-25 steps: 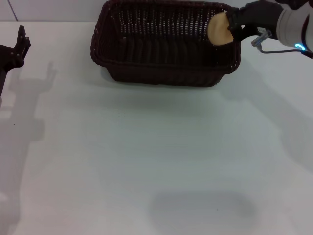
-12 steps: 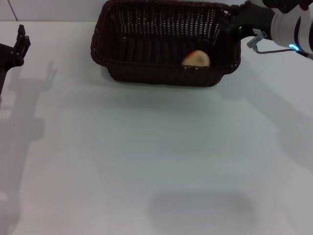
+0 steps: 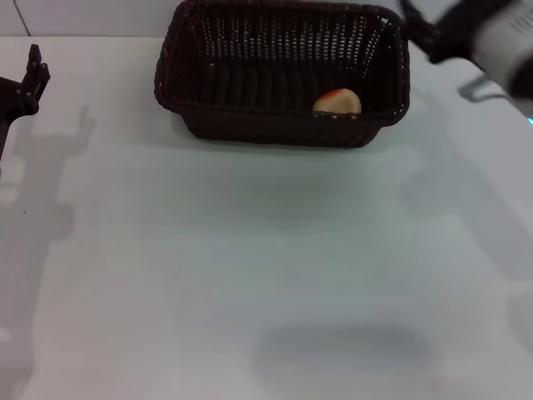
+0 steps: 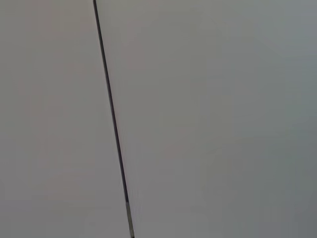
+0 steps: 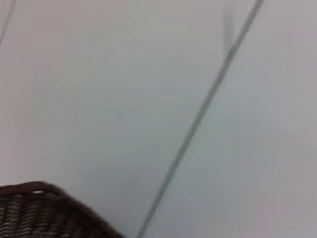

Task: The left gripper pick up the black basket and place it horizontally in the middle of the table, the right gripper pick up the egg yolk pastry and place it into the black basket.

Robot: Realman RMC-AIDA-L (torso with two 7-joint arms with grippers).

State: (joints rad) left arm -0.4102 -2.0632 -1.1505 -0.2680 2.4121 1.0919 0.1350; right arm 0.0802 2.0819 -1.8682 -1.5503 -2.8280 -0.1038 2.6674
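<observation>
Lying in the black basket [image 3: 275,79], the egg yolk pastry [image 3: 337,102] sits apart from the right gripper [image 3: 420,33].

The large rectangular dark brown-black woven wicker basket [image 3: 279,75] looks rough and matt — open-weave sides under a braided rim [image 5: 34,188]. The small pale tan dome-shaped pastry [image 3: 336,102] looks dry and matt, with a reddish-brown patch. The plain white tabletop [image 3: 250,275] is smooth with a faint sheen — possibly laminate.
</observation>
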